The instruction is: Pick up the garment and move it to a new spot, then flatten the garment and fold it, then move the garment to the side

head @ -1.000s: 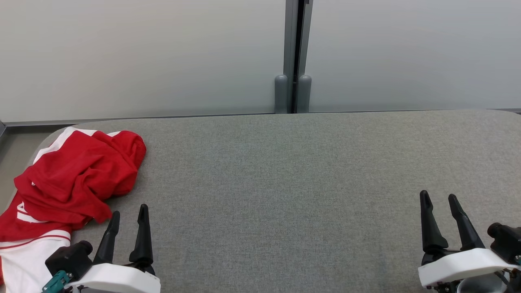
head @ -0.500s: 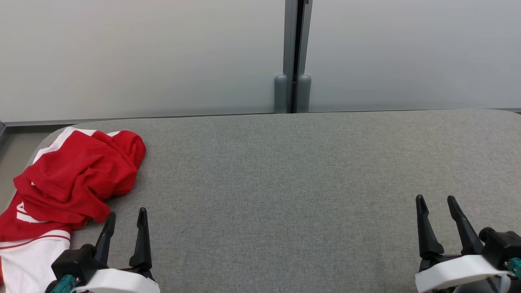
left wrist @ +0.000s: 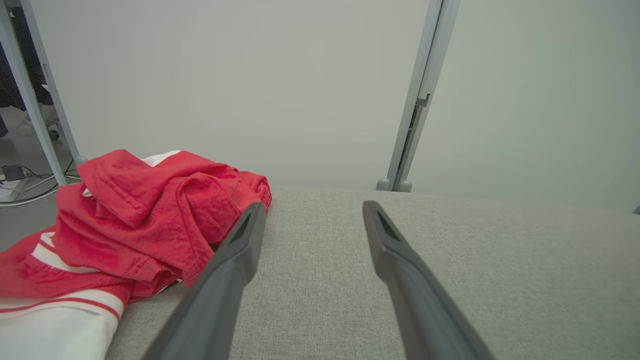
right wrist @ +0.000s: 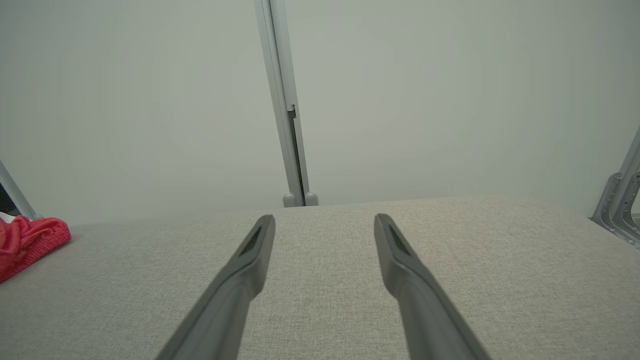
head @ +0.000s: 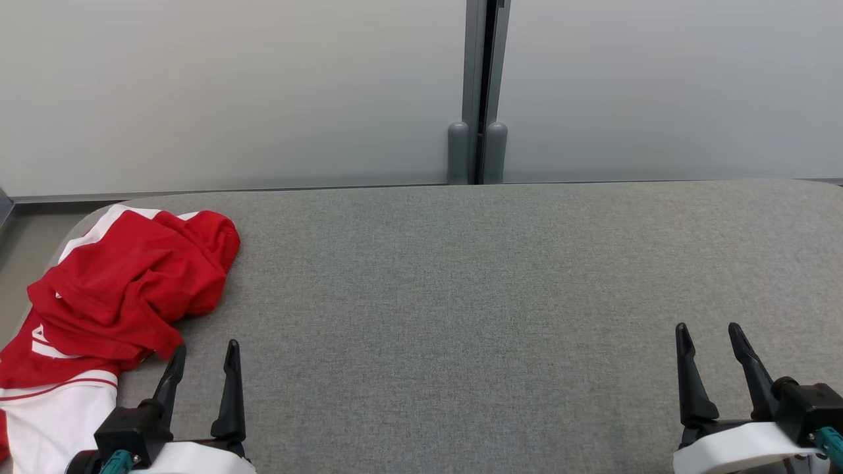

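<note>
A crumpled red and white garment [head: 125,283] lies bunched at the far left end of the grey table [head: 461,276], one white part trailing toward the near left edge. In the left wrist view the garment [left wrist: 145,215] sits just left of my fingers. My left gripper [head: 204,352] is open at the lower left, its left fingertip close beside the garment's near edge, nothing between the fingers. Low at the right, well away from the cloth, my right gripper [head: 708,332] is open and empty. The right wrist view catches a red edge of the garment [right wrist: 27,242] far left.
Frosted wall panels rise right behind the table, joined by a grey post [head: 477,92]. The table's left end is rounded, with floor beyond it. Cables lie on the floor at left [left wrist: 20,185]. A metal frame [right wrist: 620,200] stands off the right end.
Both grippers have barely moved, sitting only slightly lower in the head view. The head camera shifted slightly. The garment lies as before.
</note>
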Controlling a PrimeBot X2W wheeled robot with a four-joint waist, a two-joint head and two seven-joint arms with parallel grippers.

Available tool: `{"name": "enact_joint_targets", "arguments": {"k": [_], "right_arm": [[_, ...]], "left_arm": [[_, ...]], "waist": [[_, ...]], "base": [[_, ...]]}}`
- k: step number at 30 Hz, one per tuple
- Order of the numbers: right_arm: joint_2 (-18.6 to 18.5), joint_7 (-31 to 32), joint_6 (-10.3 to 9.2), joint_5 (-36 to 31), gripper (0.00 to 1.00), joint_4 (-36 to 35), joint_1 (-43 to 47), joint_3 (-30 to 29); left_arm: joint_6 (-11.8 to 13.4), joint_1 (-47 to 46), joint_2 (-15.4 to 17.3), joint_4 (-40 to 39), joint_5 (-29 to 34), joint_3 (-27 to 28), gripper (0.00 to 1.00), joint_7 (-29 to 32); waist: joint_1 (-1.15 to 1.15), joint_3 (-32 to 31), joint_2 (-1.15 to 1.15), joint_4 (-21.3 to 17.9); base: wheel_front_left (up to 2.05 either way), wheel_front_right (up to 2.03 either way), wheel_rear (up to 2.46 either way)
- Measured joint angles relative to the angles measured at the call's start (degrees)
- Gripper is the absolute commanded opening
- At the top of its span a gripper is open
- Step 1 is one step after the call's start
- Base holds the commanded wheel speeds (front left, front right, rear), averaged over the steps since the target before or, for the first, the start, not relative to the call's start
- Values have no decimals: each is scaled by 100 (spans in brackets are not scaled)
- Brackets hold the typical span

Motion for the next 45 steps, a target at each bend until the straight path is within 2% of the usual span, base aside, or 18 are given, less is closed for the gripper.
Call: {"name": "enact_joint_targets", "arguments": {"k": [27,41,45], "right_arm": [[24,-286,1,-992,100,-58,140,-86],[27,-286,2,-940,100,-60,151,-107],[24,-286,2,-935,100,-104,170,-127]], "left_arm": [[-55,177,-87,-5,1149,178,100,-300],[-109,181,-112,-22,1159,246,100,-300],[-136,174,-126,-7,1158,209,100,-300]], "waist": [[0,-80,0,-19],[0,-74,0,-17],[0,-84,0,92]], "base": [[0,0,0],[0,0,0],[0,0,0]]}}
